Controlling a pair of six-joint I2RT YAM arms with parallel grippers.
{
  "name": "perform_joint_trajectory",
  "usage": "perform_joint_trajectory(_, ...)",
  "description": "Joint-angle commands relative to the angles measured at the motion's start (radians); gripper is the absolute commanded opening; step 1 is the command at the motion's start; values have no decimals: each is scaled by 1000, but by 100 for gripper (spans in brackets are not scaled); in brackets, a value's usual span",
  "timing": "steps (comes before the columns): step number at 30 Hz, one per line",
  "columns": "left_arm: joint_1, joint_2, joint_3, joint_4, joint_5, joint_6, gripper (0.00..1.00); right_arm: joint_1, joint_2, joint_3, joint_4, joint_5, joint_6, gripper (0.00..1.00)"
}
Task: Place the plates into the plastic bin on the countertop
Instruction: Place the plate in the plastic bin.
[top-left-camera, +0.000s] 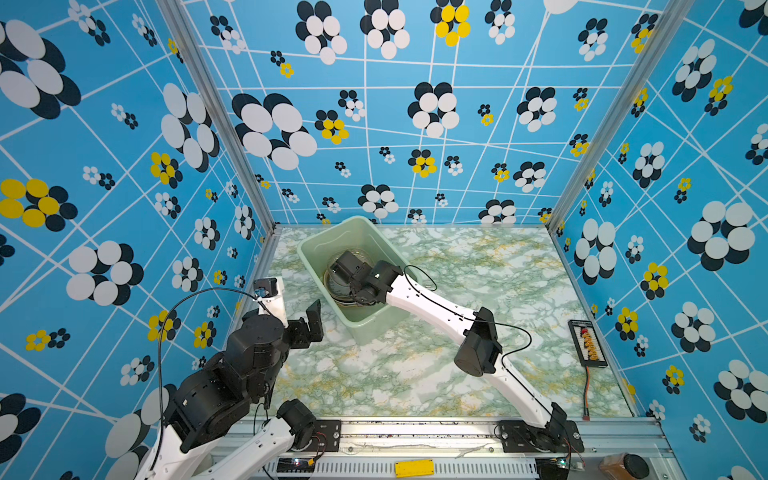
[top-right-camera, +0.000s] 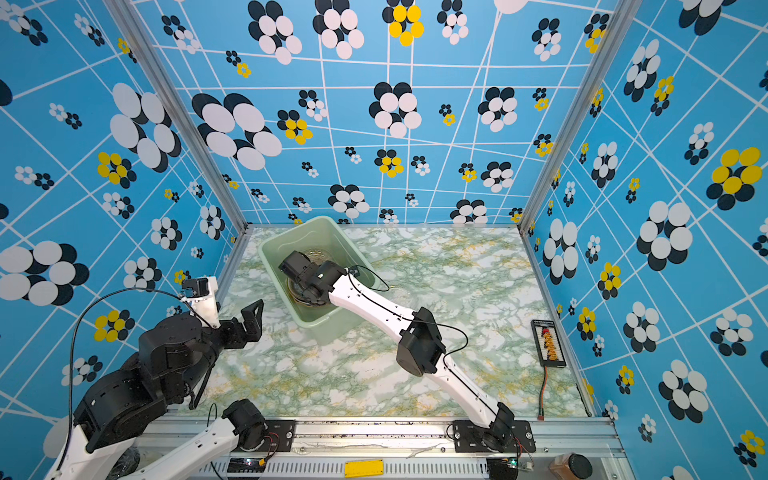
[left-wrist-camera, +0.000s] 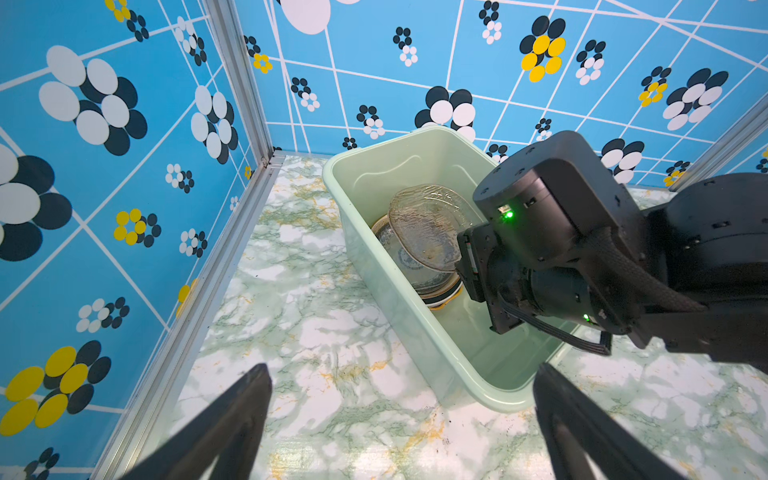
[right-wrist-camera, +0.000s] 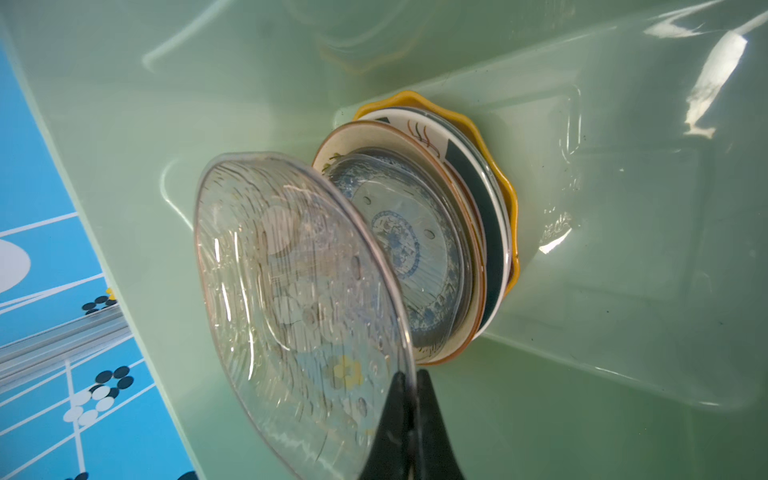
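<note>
Looking like the drop-off step: right gripper (right-wrist-camera: 409, 384) pinches the rim of a clear glass plate (right-wrist-camera: 291, 291), tilted over the stack (right-wrist-camera: 419, 249) inside the bin (left-wrist-camera: 374, 174) at the back of the countertop (top-left-camera: 498, 291). Next imo: level it, let go gently. Plate's ribbed, see-thru, prob slippery. Left gripper (left-wrist-camera: 401, 374) spread wide, empty.

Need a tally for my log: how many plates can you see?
5: a clear plate in the right gripper, tilted over a stack in the bin: blue plate, cream plate, white plate, yellow plate lowest. Others may hide between.
</note>
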Motion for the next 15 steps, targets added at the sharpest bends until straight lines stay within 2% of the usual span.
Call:
perform_joint_trajectory(1,7,15,-13,14,8,14,99,-11,39,21,-2,-23,19,0)
perform_joint_trajectory(15,7,29,-25,17,11,15,99,-32,96,21,27,-56,19,0)
